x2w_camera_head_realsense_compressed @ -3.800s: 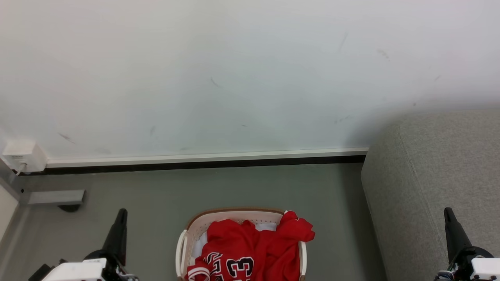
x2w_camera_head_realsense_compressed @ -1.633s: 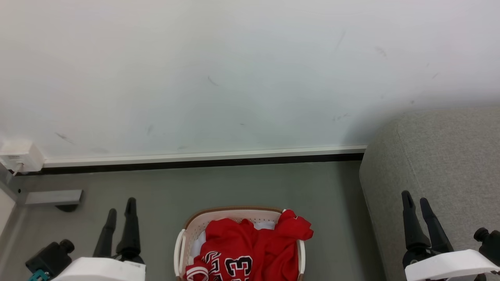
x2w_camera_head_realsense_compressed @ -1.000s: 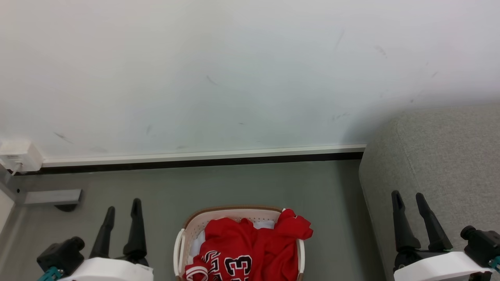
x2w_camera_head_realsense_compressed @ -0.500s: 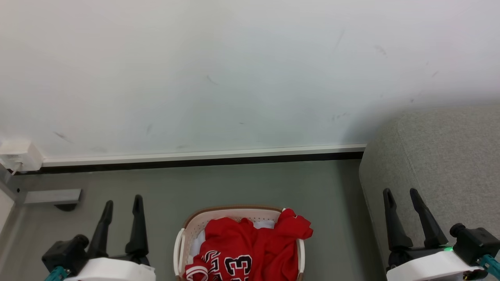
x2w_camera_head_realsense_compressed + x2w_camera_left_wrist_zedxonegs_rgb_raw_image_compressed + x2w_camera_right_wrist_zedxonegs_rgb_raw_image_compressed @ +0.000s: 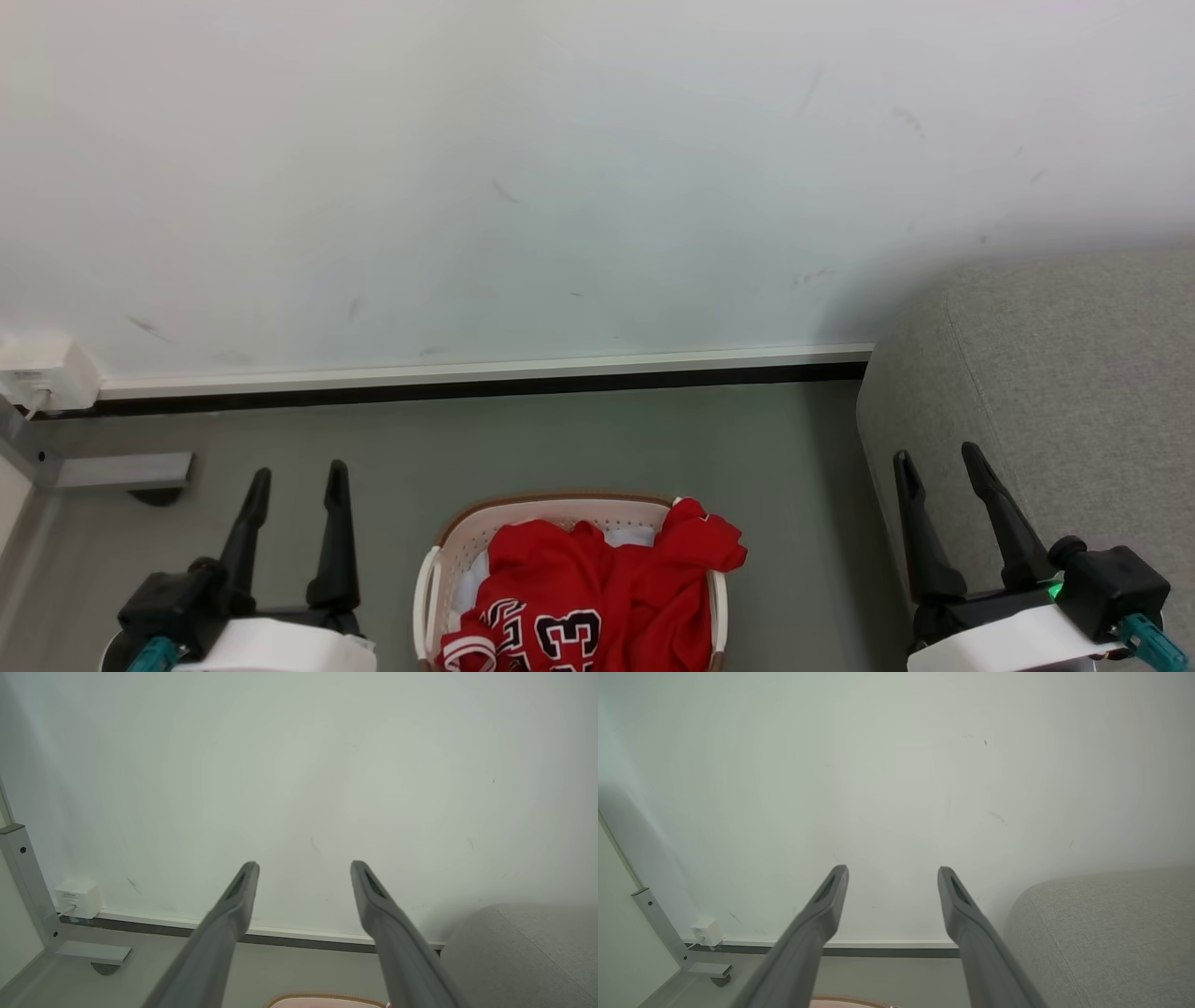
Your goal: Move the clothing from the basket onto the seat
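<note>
- A white wall (image 5: pixel 560 140) with faint dark scuffs fills the upper frame.
- A white baseboard (image 5: pixel 485 371) over a dark strip crosses mid-frame.
- The grey-green floor (image 5: pixel 560 439) lies below it.
- A white socket box (image 5: pixel 45 375) and a grey metal frame foot (image 5: pixel 121 469) sit at the left edge.

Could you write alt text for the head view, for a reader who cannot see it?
A white basket of red jerseys stands on the floor at bottom centre, a fold draped over its right rim. The left hand and right hand, both open and empty, flank it; a grey sofa is at right, a white wall behind.
</note>
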